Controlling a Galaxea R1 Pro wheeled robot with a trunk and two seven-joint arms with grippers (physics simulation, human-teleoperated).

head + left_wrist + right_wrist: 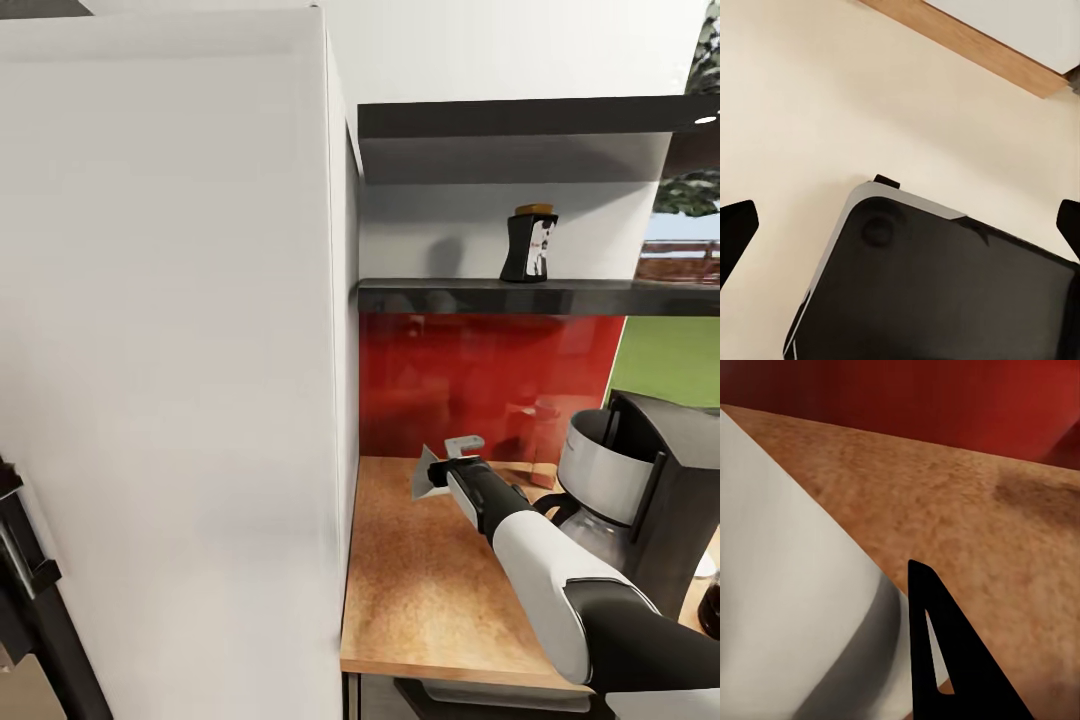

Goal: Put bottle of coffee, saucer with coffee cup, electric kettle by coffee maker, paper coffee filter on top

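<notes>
Nothing legible anywhere here: the bottle of coffee (530,243) up on the far shelf (540,296) carries a pale label, its print too blurred to read.

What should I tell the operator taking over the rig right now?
Right gripper: over the back of the countertop, shut on the paper coffee filter, left of the coffee maker.
Left gripper: its fingertips stand wide apart, empty, above pale floor and a dark panel.
Bottle of coffee: on the kitchen shelf, upright.
Done: coffee maker is on the counter; filter is picked up.
Left: set the filter on top of the coffee maker, bring the bottle down beside it, then saucer, cup and kettle, which I cannot make out from here.
</notes>
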